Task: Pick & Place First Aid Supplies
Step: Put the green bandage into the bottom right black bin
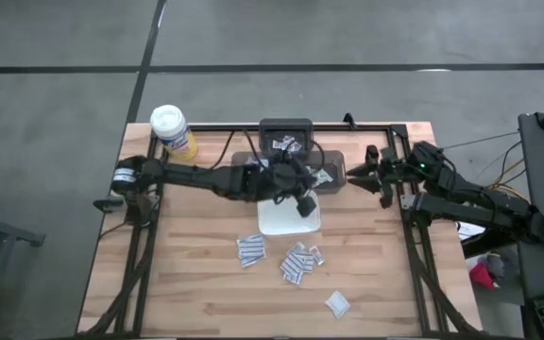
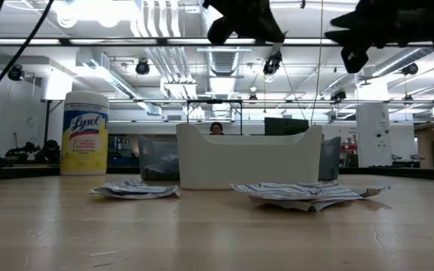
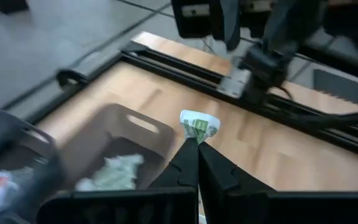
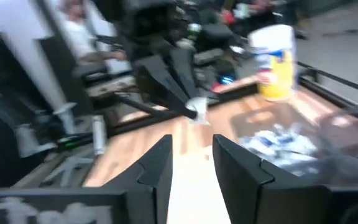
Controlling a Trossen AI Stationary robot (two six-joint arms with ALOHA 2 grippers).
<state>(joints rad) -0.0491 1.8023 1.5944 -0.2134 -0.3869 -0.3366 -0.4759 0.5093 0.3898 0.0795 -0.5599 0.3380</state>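
My left gripper point(image 3: 197, 144) is shut on one small white-and-green packet point(image 3: 199, 126) and hangs over the table's far middle point(image 1: 317, 179), above a grey bin point(image 3: 114, 140) holding more packets point(image 3: 114, 173). My right gripper point(image 4: 191, 155) stands open at the far right point(image 1: 362, 175), facing the left one with nothing between its fingers. In front of the bin rests a white tray point(image 1: 289, 217). Loose packets point(image 1: 250, 250) point(image 1: 297, 263) point(image 1: 336, 302) lie flat on the wood nearer the front edge. My left gripper pinches one end of the packet point(image 3: 197, 138) between its two fingertips. The fingers point toward the table's right side, slanting a little downward. The packet sticks out past the fingertips, bent over at its free end, and is lifted clear of the bin and the table.
A yellow canister with a white lid point(image 1: 171, 130) stands at the far left corner. A dark box point(image 1: 286, 137) sits behind the grey bin. A black frame rail point(image 1: 404, 203) runs along the table's right side. Bare wood lies at the near left.
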